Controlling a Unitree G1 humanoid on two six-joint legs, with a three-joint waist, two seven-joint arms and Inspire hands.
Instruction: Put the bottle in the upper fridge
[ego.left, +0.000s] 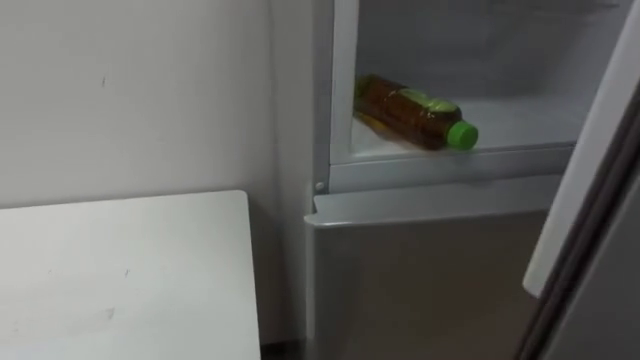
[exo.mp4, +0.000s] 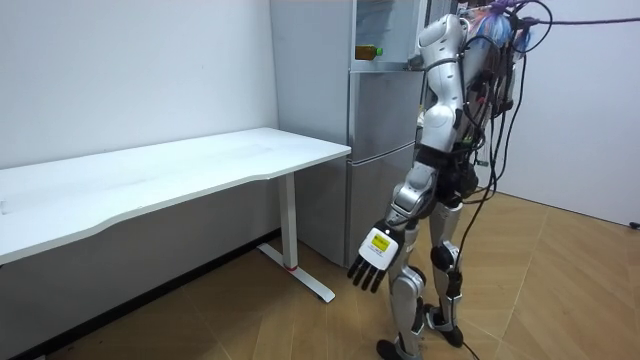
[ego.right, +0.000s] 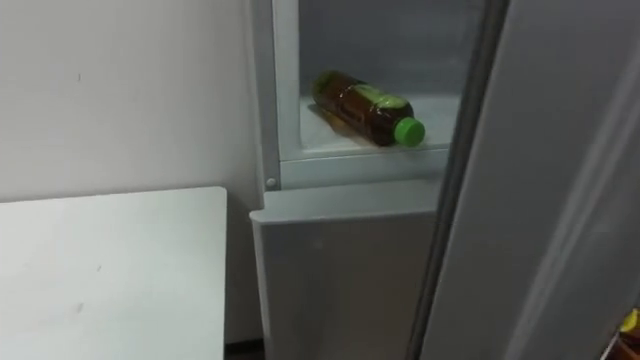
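The bottle (ego.left: 405, 111) lies on its side on the white shelf (ego.left: 520, 125) in the top part of the fridge (ego.left: 430, 260), up at about one o'clock from the robot's head. It holds brown liquid, and its green cap (ego.left: 462, 134) points out toward four o'clock, near the shelf's front edge. No hand touches it. The upper door (ego.left: 600, 180) stands open along the right, at three o'clock; the lower door below the shelf is closed. A white desk (ego.left: 120, 270) sits at eight o'clock, against the wall and just beside the fridge. The robot stands upright facing the fridge, its left hand (exo.mp4: 372, 262) hanging low by its thigh, fingers spread loosely and holding nothing.
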